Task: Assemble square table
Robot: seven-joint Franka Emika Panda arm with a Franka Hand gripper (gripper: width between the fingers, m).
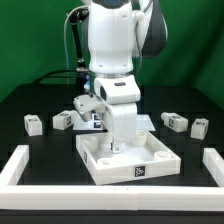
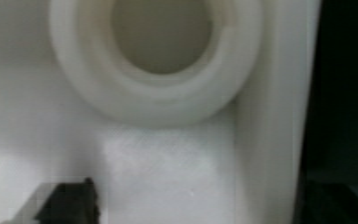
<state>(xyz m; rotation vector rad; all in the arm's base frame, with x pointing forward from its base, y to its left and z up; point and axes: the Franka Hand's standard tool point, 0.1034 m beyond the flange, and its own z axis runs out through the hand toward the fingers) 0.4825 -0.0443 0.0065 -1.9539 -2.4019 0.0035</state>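
Observation:
The square table's white slab (image 1: pixel 112 168) lies on the black table at the front middle, with a raised rim and a tag on its front face. My gripper (image 1: pixel 108 146) is lowered onto the slab's back middle part. In the wrist view a round corner socket (image 2: pixel 149 55) fills the frame, very close. My gripper (image 2: pixel 197 205) is open, with one dark fingertip (image 2: pixel 64 200) beside the white slab surface (image 2: pixel 194 160). The other fingertip merges with the dark table. Small white tagged leg blocks lie at the exterior view's left (image 1: pixel 34 124) (image 1: pixel 63 120) and right (image 1: pixel 174 121) (image 1: pixel 201 127).
Long white frame bars stand at the front left (image 1: pixel 15 166) and front right (image 1: pixel 213 165) of the exterior view. The robot's white arm (image 1: pixel 112 50) rises behind the slab. A green wall closes off the back.

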